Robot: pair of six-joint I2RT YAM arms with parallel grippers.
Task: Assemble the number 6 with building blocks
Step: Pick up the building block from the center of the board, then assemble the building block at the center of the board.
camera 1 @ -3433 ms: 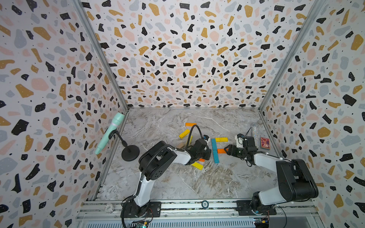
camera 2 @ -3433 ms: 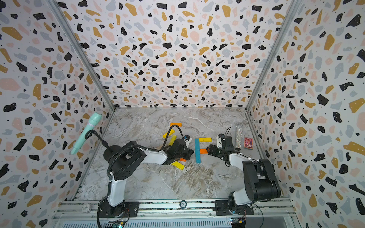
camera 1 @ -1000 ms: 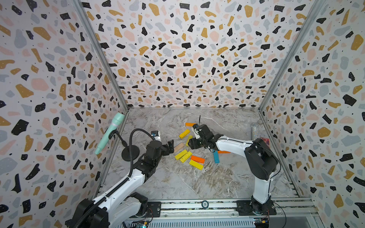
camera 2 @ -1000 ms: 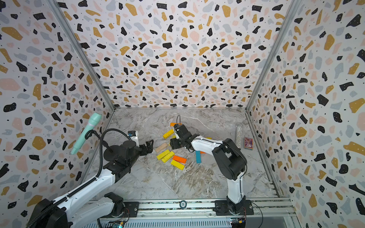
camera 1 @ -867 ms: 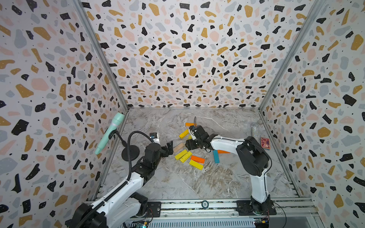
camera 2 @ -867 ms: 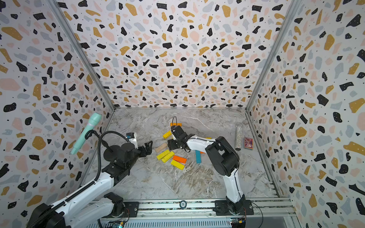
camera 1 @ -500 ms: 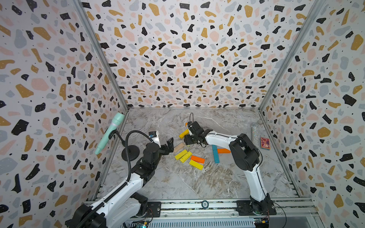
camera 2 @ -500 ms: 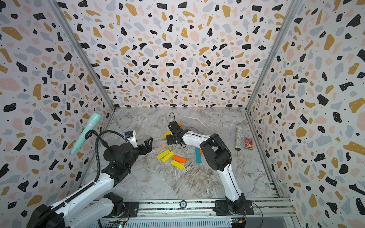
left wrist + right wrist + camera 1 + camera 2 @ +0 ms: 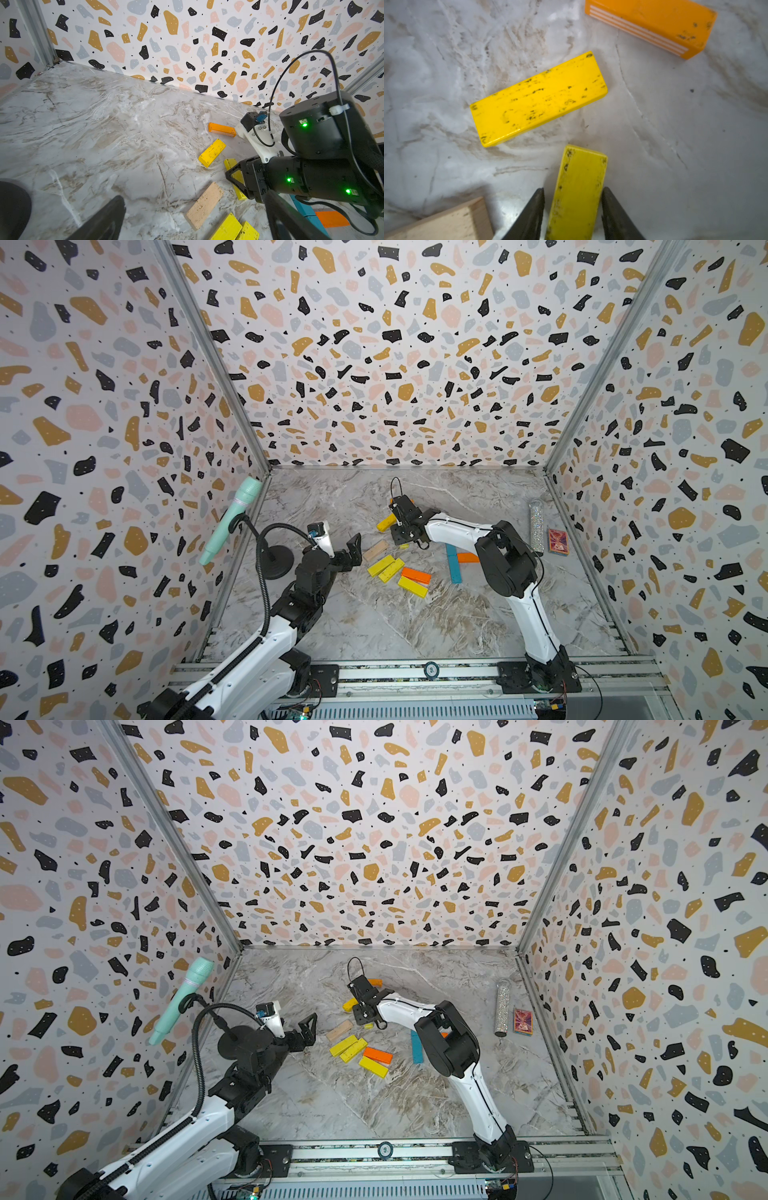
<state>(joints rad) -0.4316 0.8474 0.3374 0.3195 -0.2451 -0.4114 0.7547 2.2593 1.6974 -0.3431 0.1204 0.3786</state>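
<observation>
The building blocks lie mid-table in both top views: yellow planks (image 9: pixel 380 565), orange ones (image 9: pixel 415 574), two teal ones (image 9: pixel 453 564) and a beige one (image 9: pixel 375 549). My right gripper (image 9: pixel 401 538) points down at the back of the cluster. In the right wrist view its fingers (image 9: pixel 535 207) straddle the end of a yellow block (image 9: pixel 579 182) with thin gaps on both sides, so it is open. Another yellow block (image 9: pixel 538 98) and an orange one (image 9: pixel 652 27) lie just beyond. My left gripper (image 9: pixel 351 549) hovers wide open left of the beige block (image 9: pixel 204 204).
A mint microphone (image 9: pixel 230 520) on a black gooseneck stand (image 9: pixel 276 562) stands at the left wall. A glittery clear tube (image 9: pixel 536 524) and a red card box (image 9: pixel 558 541) lie at the right wall. Patterned walls close in three sides.
My right gripper has slid left across the cluster and narrowed its jaws around the yellow block. The left arm has risen, moved left and opened wide.
</observation>
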